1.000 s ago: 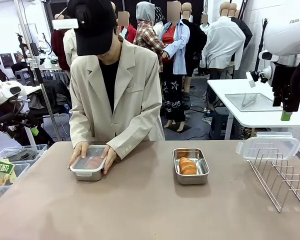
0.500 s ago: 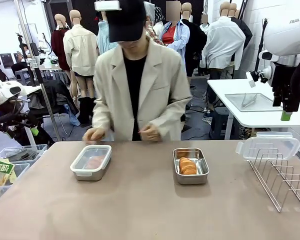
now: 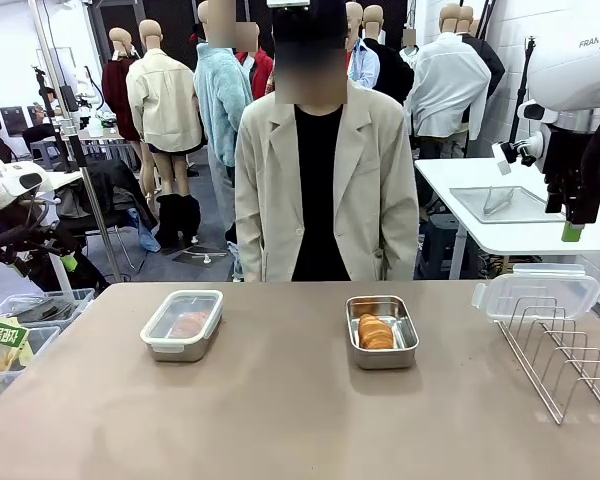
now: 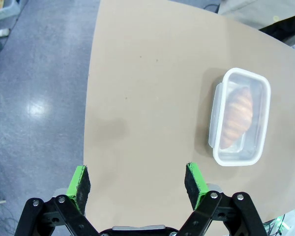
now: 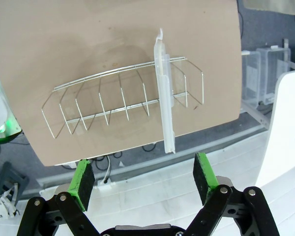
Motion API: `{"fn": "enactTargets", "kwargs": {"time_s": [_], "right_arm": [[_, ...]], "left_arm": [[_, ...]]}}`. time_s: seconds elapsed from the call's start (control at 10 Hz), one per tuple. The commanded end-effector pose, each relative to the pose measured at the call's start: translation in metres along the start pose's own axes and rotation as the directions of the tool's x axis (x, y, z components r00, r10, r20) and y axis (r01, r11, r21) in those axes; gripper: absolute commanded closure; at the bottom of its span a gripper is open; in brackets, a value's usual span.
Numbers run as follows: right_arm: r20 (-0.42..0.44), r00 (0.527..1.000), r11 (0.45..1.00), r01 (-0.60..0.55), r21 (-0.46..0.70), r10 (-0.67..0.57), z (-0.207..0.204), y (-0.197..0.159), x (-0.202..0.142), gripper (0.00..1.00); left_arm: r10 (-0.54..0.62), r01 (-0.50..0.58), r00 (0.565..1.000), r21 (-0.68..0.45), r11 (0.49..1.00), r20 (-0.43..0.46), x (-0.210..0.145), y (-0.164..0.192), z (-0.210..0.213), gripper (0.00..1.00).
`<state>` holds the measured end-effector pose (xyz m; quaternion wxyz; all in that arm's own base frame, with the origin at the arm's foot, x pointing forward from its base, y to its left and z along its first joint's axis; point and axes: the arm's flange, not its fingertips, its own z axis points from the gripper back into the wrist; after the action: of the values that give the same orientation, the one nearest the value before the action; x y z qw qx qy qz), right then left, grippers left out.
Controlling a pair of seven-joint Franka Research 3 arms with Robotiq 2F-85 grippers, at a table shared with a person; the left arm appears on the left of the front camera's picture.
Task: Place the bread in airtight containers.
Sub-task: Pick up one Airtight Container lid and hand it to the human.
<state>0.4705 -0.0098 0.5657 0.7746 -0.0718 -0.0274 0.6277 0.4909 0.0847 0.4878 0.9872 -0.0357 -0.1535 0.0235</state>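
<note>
Two steel containers sit on the tan table. The left container (image 3: 182, 324) has a clear lid snapped on, and a bread roll (image 3: 189, 323) shows through it. The right container (image 3: 382, 333) stands uncovered with a golden ridged bread (image 3: 376, 331) inside. In the left wrist view the lidded container (image 4: 240, 117) and its bread (image 4: 236, 116) lie well ahead of my left gripper (image 4: 137, 182), which is open and holds nothing. My right gripper (image 5: 142, 175) is also open and holds nothing, high above the rack.
A wire rack (image 3: 570, 362) stands at the table's right end with a clear snap lid (image 3: 536, 293) propped in it; the lid (image 5: 165, 101) stands on edge in the rack (image 5: 113, 105). A person stands upright behind the far edge. Bins sit off the table's left.
The person took both hands off the lidded left container, straightened up and stepped right to the middle. Neither arm has moved.
</note>
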Motion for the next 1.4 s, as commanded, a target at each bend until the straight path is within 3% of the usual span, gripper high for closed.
{"fn": "enactTargets", "kwargs": {"time_s": [0.0, 1.3], "right_arm": [[-0.002, 1.0, 1.0, -0.009, 0.004, 0.009, 0.0009, 0.0013, -0.0014, 0.0], [0.0, 1.0, 1.0, 0.0, 0.0, 0.0, 0.0, 0.0, 0.0, 0.0]], "left_arm": [[0.003, -0.003, 1.0, 0.011, 1.0, 0.008, -0.0013, 0.0005, 0.0005, 0.0], [0.003, -0.003, 1.0, 0.011, 1.0, 0.008, -0.0013, 0.0005, 0.0005, 0.0]]}}
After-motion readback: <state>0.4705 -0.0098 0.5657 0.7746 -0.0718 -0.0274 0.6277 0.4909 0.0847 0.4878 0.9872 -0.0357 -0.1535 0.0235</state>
